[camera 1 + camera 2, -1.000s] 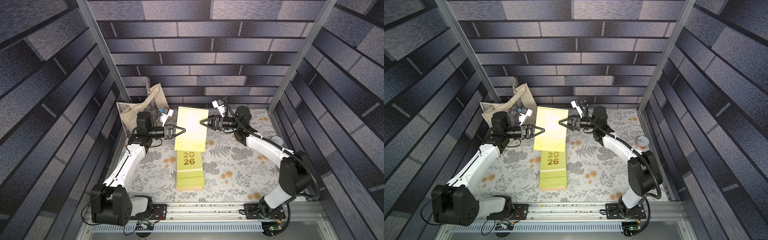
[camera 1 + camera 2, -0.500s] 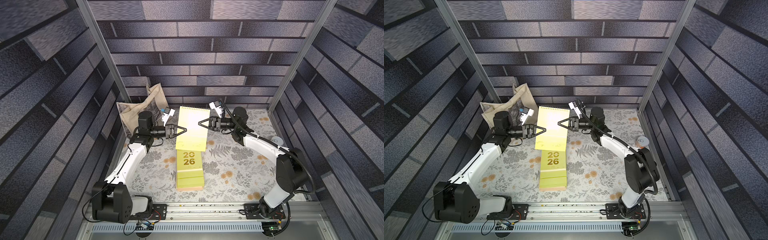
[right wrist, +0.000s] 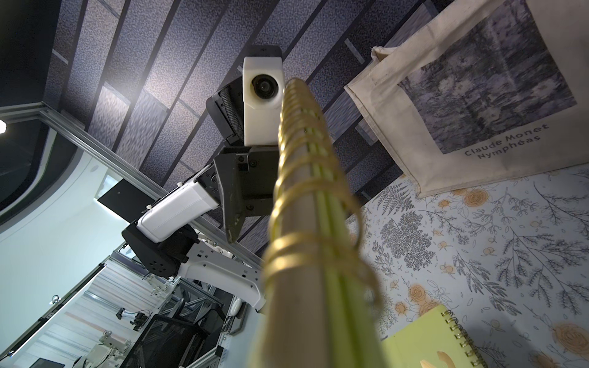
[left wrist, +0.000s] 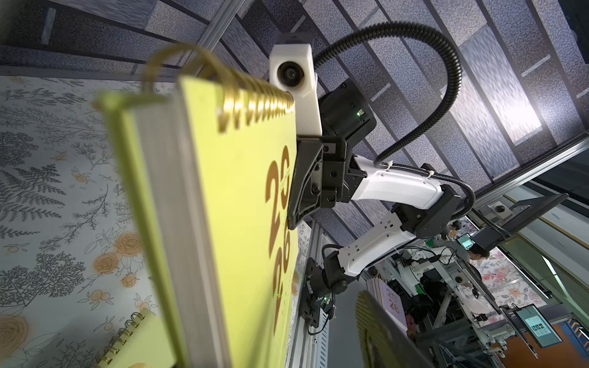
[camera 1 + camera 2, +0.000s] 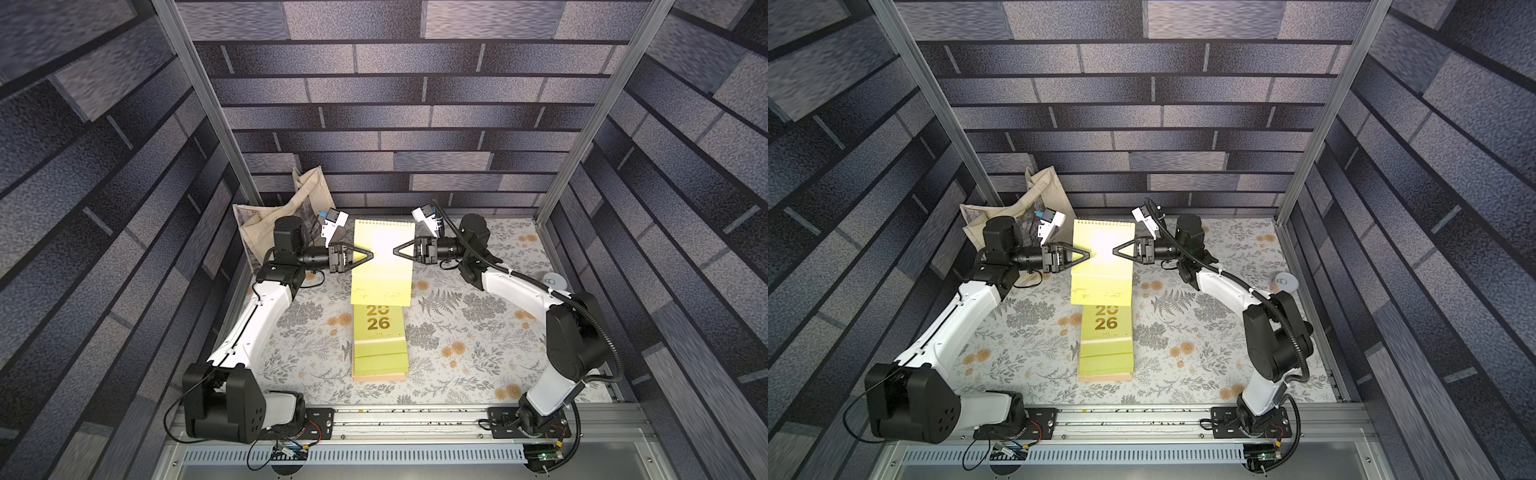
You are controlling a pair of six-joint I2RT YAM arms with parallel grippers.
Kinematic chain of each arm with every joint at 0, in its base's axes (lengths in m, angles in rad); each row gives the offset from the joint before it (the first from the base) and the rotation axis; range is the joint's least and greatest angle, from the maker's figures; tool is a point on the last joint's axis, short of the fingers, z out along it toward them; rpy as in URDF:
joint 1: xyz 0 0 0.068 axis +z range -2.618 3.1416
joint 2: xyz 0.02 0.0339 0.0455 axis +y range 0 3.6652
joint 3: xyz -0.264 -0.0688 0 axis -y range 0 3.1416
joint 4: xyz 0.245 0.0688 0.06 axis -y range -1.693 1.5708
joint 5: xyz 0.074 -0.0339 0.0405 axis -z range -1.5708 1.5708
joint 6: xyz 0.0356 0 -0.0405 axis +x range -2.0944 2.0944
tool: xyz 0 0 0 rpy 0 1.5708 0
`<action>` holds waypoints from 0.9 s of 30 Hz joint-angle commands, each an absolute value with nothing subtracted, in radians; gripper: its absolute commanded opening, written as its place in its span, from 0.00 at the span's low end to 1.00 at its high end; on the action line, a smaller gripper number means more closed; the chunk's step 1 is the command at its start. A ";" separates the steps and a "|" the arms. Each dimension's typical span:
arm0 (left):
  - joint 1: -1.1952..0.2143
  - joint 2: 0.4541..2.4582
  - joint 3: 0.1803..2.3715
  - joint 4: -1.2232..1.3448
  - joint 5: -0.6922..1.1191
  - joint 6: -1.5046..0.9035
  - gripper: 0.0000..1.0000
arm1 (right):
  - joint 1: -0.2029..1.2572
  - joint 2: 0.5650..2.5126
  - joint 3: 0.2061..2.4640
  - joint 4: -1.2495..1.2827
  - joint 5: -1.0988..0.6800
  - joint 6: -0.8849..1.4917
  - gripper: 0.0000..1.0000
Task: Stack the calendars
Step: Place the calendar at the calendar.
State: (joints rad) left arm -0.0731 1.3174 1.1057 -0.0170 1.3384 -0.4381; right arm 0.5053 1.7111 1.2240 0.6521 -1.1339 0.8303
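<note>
A: What takes up the most room?

B: The floral desk (image 5: 478,332), then the cream tote bag (image 5: 266,216) slumped in its back left corner. Only the right wrist view comes near enough to read the grey print: "Claude Monet Nymphéas".

A: And the calendars?

B: A stack (image 5: 380,345) lies flat mid-desk. It is lime-green on top with a gold "2026", and a peach edge shows at the bottom, nearest the robot. Both top views show all but its far end. Each wrist view catches only a green corner with spiral rings.

A: Is there another?

B: Yes, the raised calendar (image 5: 382,270), also lime-green, hangs in the air between the two arms, with its spiral toward the back wall. From above, glare washes out its cover and its near edge hides the stack's far end. The left wrist view shows its own gold "2026" and the thick block of pages.

A: Who has it?

B: The right claw (image 5: 395,259) is clamped on its right edge, and the left wrist view shows a finger (image 4: 306,184) flat on the cover. The left claw (image 5: 371,261) reaches over the left edge. From above I cannot tell its gap, but the right wrist view shows its finger (image 3: 231,204) standing off the calendar, jaws apart.

A: Anything smaller?

B: A small white round thing (image 5: 555,281) sits by the desk's right edge, seen only from above.
</note>
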 commanded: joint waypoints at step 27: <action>-0.055 1.336 1.109 0.011 1.328 -0.426 0.00 | 0.528 1.719 1.204 0.645 -1.215 0.842 0.45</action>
State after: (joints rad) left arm -0.0616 1.3434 1.1095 -0.0635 1.3273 -0.4084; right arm 0.5194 1.7260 1.2221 0.6128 -1.2140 0.8410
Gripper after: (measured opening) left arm 0.134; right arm 0.428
